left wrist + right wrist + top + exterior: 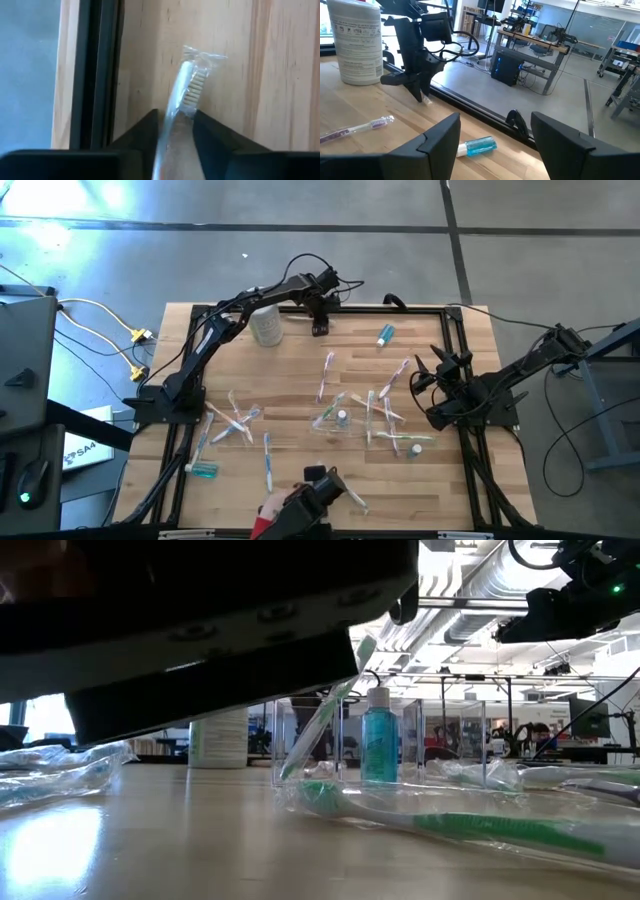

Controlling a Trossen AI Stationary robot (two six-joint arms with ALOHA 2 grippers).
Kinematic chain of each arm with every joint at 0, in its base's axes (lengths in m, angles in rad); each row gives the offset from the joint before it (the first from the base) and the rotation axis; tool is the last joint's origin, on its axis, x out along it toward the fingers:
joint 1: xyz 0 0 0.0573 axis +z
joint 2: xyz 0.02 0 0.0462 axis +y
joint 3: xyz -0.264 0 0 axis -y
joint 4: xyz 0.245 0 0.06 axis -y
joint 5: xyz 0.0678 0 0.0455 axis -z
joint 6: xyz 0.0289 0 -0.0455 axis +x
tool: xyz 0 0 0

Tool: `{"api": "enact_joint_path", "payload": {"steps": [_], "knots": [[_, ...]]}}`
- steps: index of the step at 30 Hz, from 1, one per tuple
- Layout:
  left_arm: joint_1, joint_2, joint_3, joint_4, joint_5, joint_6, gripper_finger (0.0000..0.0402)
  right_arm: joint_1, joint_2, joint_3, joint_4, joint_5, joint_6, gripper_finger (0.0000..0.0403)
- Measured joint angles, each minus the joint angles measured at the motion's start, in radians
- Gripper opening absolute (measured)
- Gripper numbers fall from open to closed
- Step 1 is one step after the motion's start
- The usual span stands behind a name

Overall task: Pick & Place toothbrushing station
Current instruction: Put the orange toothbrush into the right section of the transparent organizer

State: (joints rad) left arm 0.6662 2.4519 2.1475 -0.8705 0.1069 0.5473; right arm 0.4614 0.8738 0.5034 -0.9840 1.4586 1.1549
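The left end effector [175, 135] is reaching to the far edge of the desk [300, 380], just beside the black frame rail [95, 75], and its two fingers are closing on a wrapped clear toothbrush [187, 85]. The bristled head, inside its crinkled wrapper, is sticking out beyond the fingertips while the handle is running back between them. The brush appears to be lying flat on the wood, so the fingers are coming at it from above along its length, probably to pinch the slim handle.

The white wipes canister [266, 325] is standing just beside that arm. A small teal tube [384, 334] is lying alone farther along the far edge.

The right end effector [495, 145] is waiting over the desk's right side, fingers spread apart and holding nothing.

The clear cup [310, 755] is standing mid-desk with a toothbrush leaning in it and a teal bottle [379, 740] just beside it; more wrapped brushes are lying scattered around it. Most of the station is looking unsorted.

A person's hand [270, 520] is showing at the near edge.
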Motion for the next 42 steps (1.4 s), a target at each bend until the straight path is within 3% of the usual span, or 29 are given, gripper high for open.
{"api": "enact_joint_path", "payload": {"steps": [3, 5, 9, 14, 23, 39, 42], "knots": [[0.000, 0.000, 0.000, -0.005, -0.003, 0.002, 0.0033, 0.000, 0.000, 0.000, 0.000, 0.000, 0.000, 0.0236], [0.000, 0.000, 0.000, -0.012, -0.010, 0.012, 0.0013, 0.000, 0.000, 0.000, 0.000, 0.000, 0.000, 0.0236], [-0.013, 0.000, 0.001, -0.048, -0.034, 0.073, 0.0017, 0.000, 0.000, 0.000, 0.000, 0.000, 0.000, 0.0236], [-0.048, -0.012, -0.001, -0.084, -0.157, 0.130, 0.0007, 0.000, 0.000, 0.000, 0.000, 0.000, 0.000, 0.0236], [-0.089, -0.111, -0.005, -0.113, -0.225, 0.137, 0.0008, 0.000, 0.000, 0.000, 0.000, -0.001, 0.000, 0.0236], [-0.263, -0.464, -0.001, -0.109, -0.198, 0.081, 0.0008, 0.000, 0.000, 0.000, 0.114, -0.002, 0.000, 0.0236], [-0.313, -0.527, -0.001, -0.084, -0.129, 0.043, 0.0008, 0.000, 0.000, 0.000, 0.156, -0.051, 0.000, 0.0236]]}}
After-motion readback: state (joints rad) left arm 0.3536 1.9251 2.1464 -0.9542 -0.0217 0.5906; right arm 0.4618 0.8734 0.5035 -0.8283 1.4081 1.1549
